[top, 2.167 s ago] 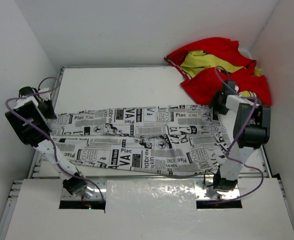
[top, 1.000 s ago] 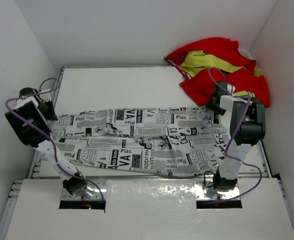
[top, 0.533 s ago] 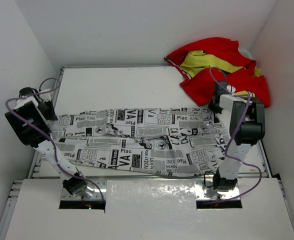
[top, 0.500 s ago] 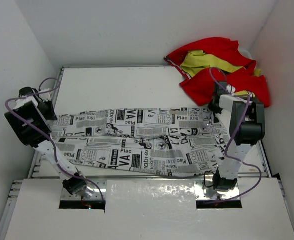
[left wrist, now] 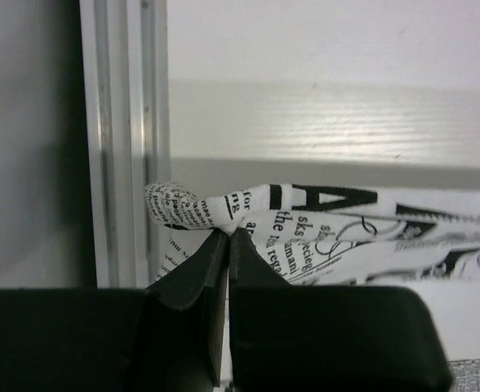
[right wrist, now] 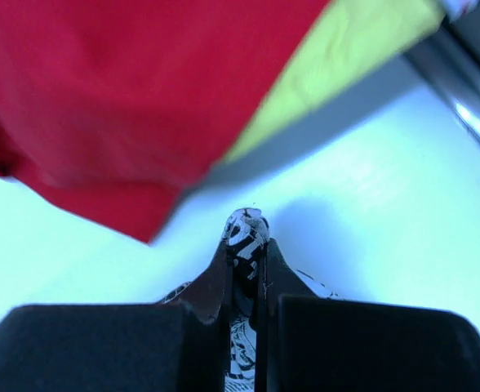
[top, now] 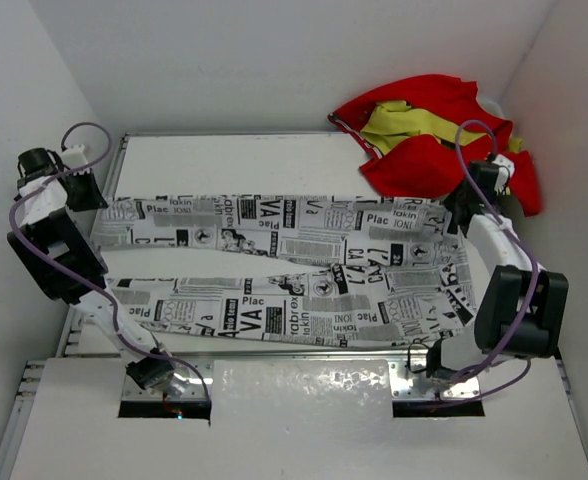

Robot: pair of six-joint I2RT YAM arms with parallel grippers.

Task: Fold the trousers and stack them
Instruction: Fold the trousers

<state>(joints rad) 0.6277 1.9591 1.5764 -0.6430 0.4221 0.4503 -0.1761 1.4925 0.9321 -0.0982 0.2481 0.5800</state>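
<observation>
The trousers point(top: 304, 270), white with black newspaper print, lie lengthwise across the white table point(top: 234, 165). Their far edge is stretched taut between both grippers. My left gripper point(top: 92, 195) is at the far left, shut on a bunched corner of the trousers point(left wrist: 305, 220). In the left wrist view the fingertips point(left wrist: 228, 237) pinch that printed cloth. My right gripper point(top: 461, 205) is at the far right, shut on the other end. In the right wrist view a fold of the trousers point(right wrist: 246, 224) sticks out between the closed gripper point(right wrist: 246, 245).
A red and yellow garment heap point(top: 434, 135) lies at the back right corner, just beyond the right gripper, and fills the top of the right wrist view point(right wrist: 126, 98). A metal rail point(left wrist: 126, 163) runs along the table's left edge beside the wall.
The right gripper closed on the trousers' right end. Both grippers then moved away from the bases, pulling the far edge up and back. A gap opened between the legs at the left.
</observation>
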